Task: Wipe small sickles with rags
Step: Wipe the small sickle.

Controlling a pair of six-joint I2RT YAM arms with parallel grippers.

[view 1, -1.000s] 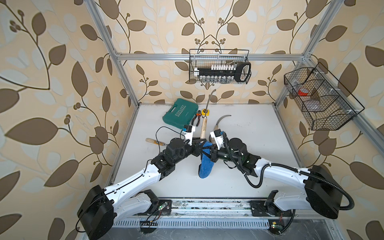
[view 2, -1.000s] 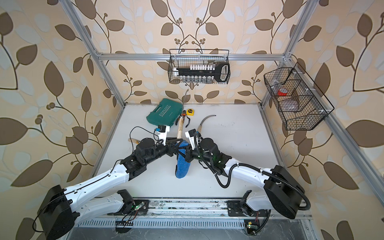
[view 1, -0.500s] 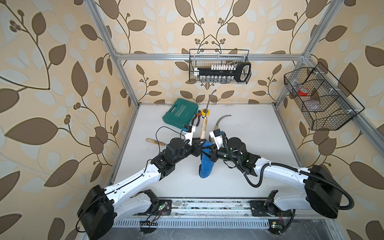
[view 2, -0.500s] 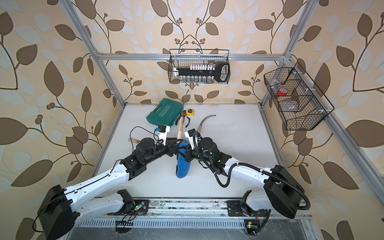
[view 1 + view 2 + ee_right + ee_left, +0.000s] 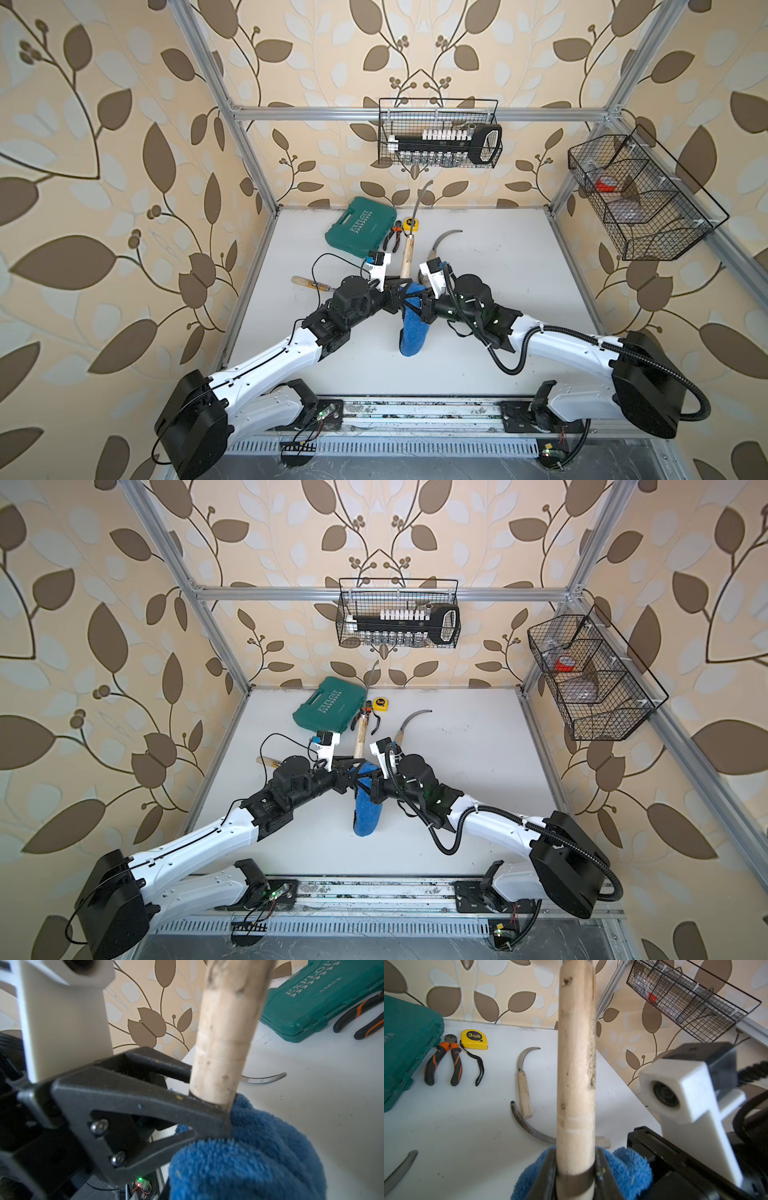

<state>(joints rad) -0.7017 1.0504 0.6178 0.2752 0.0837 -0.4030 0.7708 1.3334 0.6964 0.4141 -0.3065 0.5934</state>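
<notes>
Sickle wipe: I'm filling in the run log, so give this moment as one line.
left gripper: shut on sickle handle | right gripper: shut on rag | rag: beside handle end | sickle: raised

"EXPLOIT" on case [image 5: 360, 225]; "3m" on tape [image 5: 474, 1039]

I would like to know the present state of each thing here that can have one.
Left gripper: fingers shut on the handle of the raised wooden-handled sickle.
Right gripper: fingers shut on the fluffy blue cloth.
Raised sickle: off the table, dark curved blade up.
Blue cloth: bunched, hanging, touching that handle.
Teal plastic case: closed.
Orange-and-black pliers: handles spread.
Yellow tape measure: retracted.
Three other sickles: lying flat.
</notes>
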